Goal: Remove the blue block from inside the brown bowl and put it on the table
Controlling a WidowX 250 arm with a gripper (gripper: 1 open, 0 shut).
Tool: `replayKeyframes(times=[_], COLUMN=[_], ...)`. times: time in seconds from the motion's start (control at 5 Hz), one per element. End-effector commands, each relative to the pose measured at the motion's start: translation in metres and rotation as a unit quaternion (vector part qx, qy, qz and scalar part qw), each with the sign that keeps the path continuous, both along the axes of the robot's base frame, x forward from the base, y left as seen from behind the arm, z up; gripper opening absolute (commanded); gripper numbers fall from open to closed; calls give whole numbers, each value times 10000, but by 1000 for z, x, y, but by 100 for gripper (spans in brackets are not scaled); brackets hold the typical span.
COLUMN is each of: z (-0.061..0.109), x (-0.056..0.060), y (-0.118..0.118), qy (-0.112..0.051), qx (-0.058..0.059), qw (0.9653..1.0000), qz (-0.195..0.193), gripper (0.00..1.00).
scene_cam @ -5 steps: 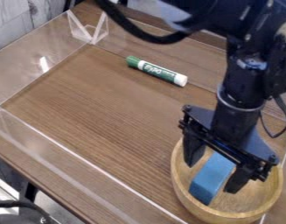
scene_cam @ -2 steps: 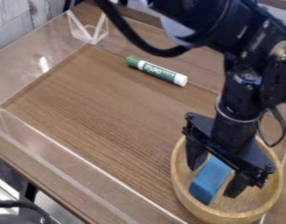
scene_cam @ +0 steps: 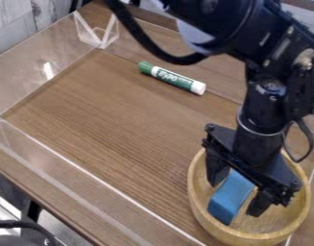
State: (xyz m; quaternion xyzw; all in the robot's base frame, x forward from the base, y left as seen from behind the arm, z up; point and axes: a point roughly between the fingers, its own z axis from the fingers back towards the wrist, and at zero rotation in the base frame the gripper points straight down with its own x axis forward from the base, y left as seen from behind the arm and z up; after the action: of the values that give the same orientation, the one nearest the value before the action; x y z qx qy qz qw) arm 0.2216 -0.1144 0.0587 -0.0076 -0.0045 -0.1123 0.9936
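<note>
One small rectangular bright-blue block (scene_cam: 229, 198) lies inside one round, light-brown wooden bowl (scene_cam: 271, 234), between the two fingers of one black gripper (scene_cam: 237, 195). The gripper points downward over the bowl, its jaws spread; the pincer is released. The bowl rests on one brown wood-grain tabletop (scene_cam: 102, 125). One green-and-white marker (scene_cam: 172, 78) lies on the tabletop, well apart from the bowl.

A: Specimen?
B: Blue block (scene_cam: 229, 198): solid, plain-faced, tilted lengthwise toward upper right; lies inside the brown bowl (scene_cam: 251, 237), lower right of frame.
A: Vessel?
B: Round, shallow, thick-rimmed wood, on the bench (scene_cam: 108, 125).
A: Bench?
B: Brown, wood-grained.
</note>
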Motion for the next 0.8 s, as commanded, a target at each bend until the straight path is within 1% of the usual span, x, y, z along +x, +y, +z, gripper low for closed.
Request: replayKeyframes(times=[0.0, 0.4, 0.6], z=[5, 2, 1], x=[7, 11, 12], y=[2, 4, 5], qy=[-183, -246, -269], qx=[-49, -22, 9], qw=[9998, 9997, 9996], qz=[-4, -54, -83], gripper=[100, 100, 100])
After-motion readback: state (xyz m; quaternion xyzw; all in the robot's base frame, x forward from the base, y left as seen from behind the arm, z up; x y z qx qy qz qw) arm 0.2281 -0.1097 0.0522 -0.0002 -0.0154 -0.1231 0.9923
